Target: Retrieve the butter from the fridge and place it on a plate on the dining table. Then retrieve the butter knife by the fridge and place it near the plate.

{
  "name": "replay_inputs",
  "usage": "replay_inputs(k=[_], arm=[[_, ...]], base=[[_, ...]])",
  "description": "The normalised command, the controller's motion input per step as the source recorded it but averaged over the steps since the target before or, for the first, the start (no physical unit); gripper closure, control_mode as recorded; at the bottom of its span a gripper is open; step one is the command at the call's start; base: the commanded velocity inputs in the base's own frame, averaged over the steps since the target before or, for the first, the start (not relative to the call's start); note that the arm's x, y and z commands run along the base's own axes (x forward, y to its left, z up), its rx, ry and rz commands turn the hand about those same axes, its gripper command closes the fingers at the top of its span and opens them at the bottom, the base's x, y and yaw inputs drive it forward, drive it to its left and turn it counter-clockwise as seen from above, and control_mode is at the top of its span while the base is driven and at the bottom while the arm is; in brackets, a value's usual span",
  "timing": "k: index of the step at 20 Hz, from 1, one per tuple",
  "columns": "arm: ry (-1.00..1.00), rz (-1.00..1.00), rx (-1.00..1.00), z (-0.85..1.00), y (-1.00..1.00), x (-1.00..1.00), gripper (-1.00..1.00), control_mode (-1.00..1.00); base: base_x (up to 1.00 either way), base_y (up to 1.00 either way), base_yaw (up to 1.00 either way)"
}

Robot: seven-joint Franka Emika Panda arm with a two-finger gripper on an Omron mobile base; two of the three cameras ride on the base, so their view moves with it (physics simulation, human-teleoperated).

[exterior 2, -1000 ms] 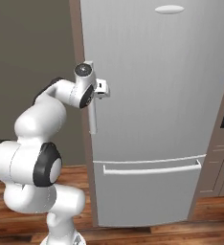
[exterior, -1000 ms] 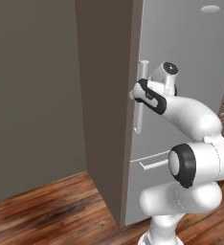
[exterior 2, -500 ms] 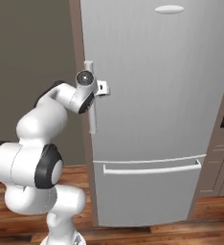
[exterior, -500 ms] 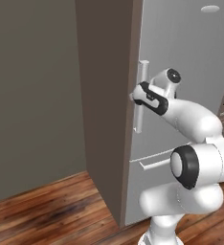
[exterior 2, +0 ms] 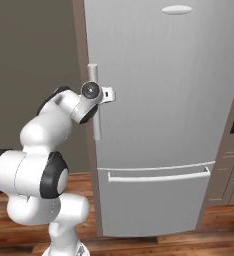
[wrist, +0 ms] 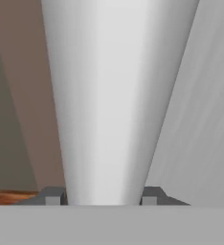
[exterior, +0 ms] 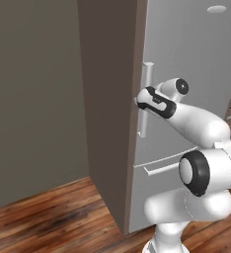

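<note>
Gripping the fridge (exterior 2: 169,110) by its vertical bar handle (exterior 2: 94,102), roughly at mid-height, with the gripper (exterior: 138,102) set crosswise to the bar. In the hand view the handle (wrist: 115,95) runs straight up between the two fingertips (wrist: 53,196), each tip flush against a side of the bar, no gap visible: jaws closed around the handle, so a hold on it and not an open hover.

Door shut, lower drawer (exterior 2: 156,200) shut too; butter presumably inside, out of sight behind the door, so nothing to say of its exact shelf. Plate, dining table and butter knife elsewhere.

Judging the handling: a stiff, smooth, round metal-looking bar, likely slippery, fixed at both ends, no give in it. A heavy door probably held by a seal, so a firm initial pull, then an arc about the hinge on the far side rather than a straight tug, otherwise a risk of the fingertips sliding along or off the cylinder. Mid-bar hold sensible: good leverage far from the hinge, room above and below should the grip creep.

Butter itself likely small, light and soft; a gentle pinch across its narrow sides later.
</note>
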Motion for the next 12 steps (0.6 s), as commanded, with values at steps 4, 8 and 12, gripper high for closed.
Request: replay_inputs(k=[4, 8, 12], arm=[[0.06, -0.05, 0.0, 0.21, -0.13, -0.01, 1.0, -1.0], [-0.02, 0.0, 0.11, 0.3, -0.97, -0.78, 1.0, -1.0], [0.0, 0.0, 0.14, 0.23, -1.0, -1.0, 1.0, -1.0]], base=[[0.0, 0.0, 0.0], [0.0, 0.0, 0.0], [0.0, 0.0, 0.0]])
